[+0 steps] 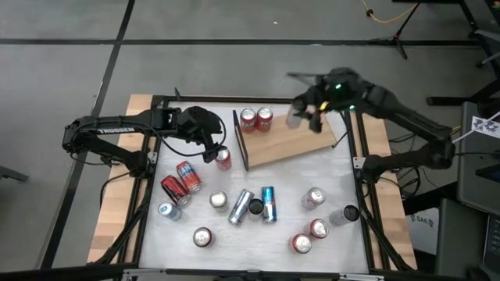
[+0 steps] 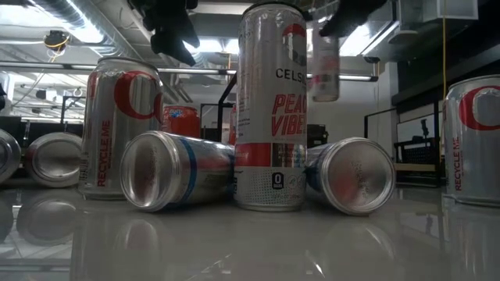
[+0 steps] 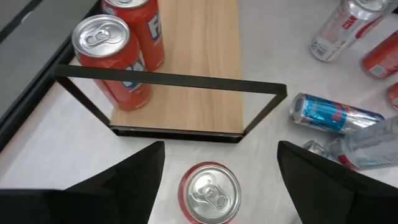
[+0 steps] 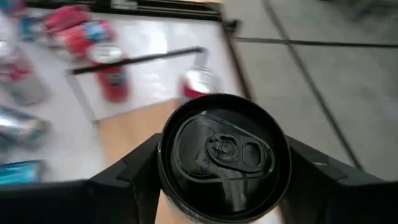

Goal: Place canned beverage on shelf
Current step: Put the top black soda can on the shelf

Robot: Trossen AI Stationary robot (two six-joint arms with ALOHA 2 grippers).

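The shelf (image 1: pixel 293 142) is a light wood board on the white table, with a thin dark rail (image 1: pixel 241 140) at its left short edge. Two red cans (image 1: pixel 256 119) stand on it near the rail. My right gripper (image 1: pixel 309 114) is shut on a silver can with a black top (image 4: pixel 224 155), in the air over the board's far right part; the can also shows in the low view (image 2: pixel 324 66). My left gripper (image 3: pixel 217 168) is open just outside the rail. Its fingers are well above an upright red can (image 3: pixel 209 194) without touching it. My right gripper pinches the silver can between its two fingers, which lie on opposite sides of the can's wall just below the black top rim (image 4: pixel 166 163). The can (image 2: pixel 324 78) is lifted clear of the board and hangs about upright below the gripper.
Several loose cans stand or lie on the table's near half: red ones (image 1: pixel 181 183) at the left, a silver-and-blue pair lying at the middle (image 1: pixel 254 204), others at the right (image 1: pixel 314 199). A dark frame (image 1: pixel 361 160) edges the table. The board's middle is bare.
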